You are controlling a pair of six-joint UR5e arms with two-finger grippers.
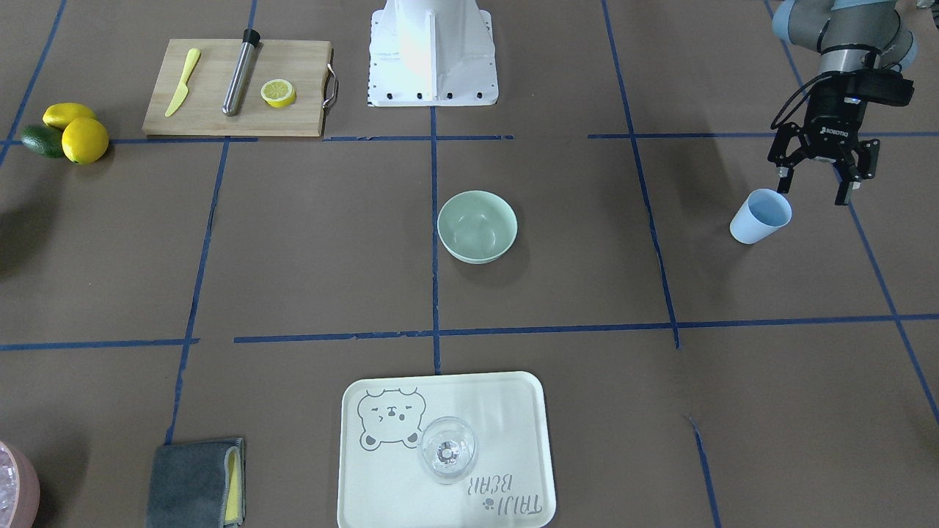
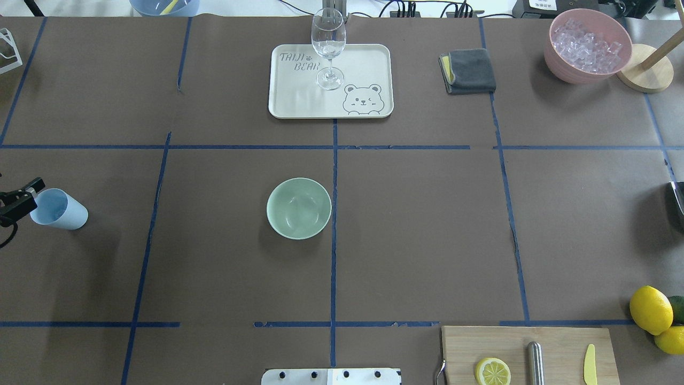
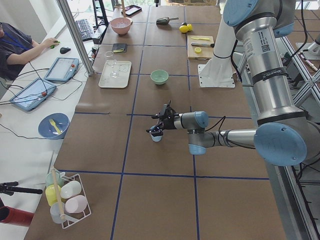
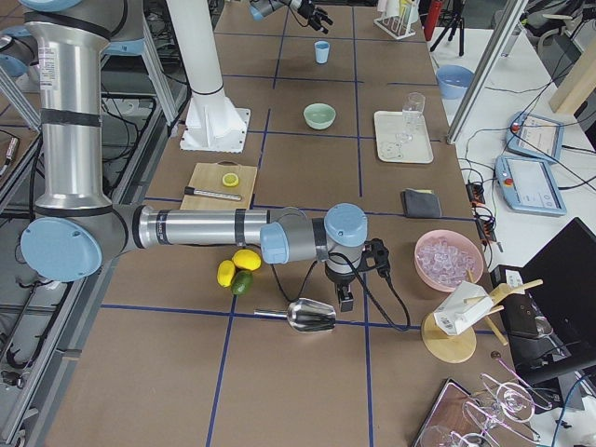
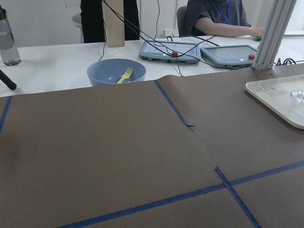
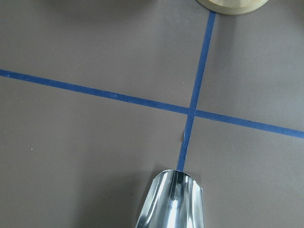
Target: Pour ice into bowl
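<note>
The pale mint-green bowl (image 1: 477, 253) stands empty at the table's middle; it also shows in the overhead view (image 2: 298, 208). A light blue cup (image 1: 761, 216) stands far to the robot's left, also in the overhead view (image 2: 57, 210). My left gripper (image 1: 813, 192) is open and hovers just above and beside the cup's rim, holding nothing. No loose ice cubes show; the cup's inside is empty. My right gripper (image 4: 345, 296) is low over the table beside a metal scoop (image 4: 312, 317). It is open.
A pink container of ice (image 2: 588, 45) and a folded grey cloth (image 2: 469, 71) are at the far right. A tray (image 2: 299, 101) holds a wine glass (image 2: 328, 45). A cutting board (image 1: 235, 88) carries a knife, metal rod and lemon half. Lemons (image 1: 82, 136) lie nearby.
</note>
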